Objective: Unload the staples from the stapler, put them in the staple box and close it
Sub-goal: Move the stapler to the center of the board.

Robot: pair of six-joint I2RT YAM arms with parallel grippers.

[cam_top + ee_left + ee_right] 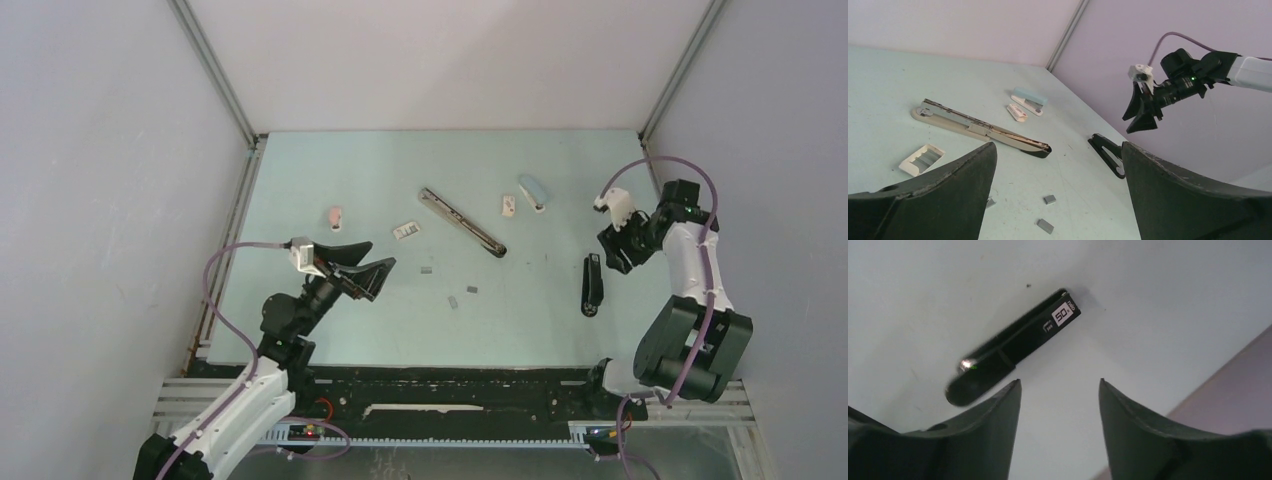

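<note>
right gripper [1058,405] is hovering over the table [1158,300] with its fingers [983,440] standing apart and nothing between them. the black stapler [1013,347] is lying closed just ahead of the tips, angled off to one side of the gap. left gripper [1058,195] is hanging wide apart too, holding nothing, with loose staples [1049,199] lying just below and between its fingers, and the long stapler [983,129] lying closed further out in front of it. so some strips are looking unloaded already, and i'm reading the black one as the stapler in hand. to do this well, the right hand is needing to shift over until the body is sitting squarely between the fingers. it should be coming down across the narrow width rather than along the length, and closing gently so the top is free to lift. the left hand is looking best placed to reach across and pin the base, since a light stapler is likely skidding on this smooth top
</note>
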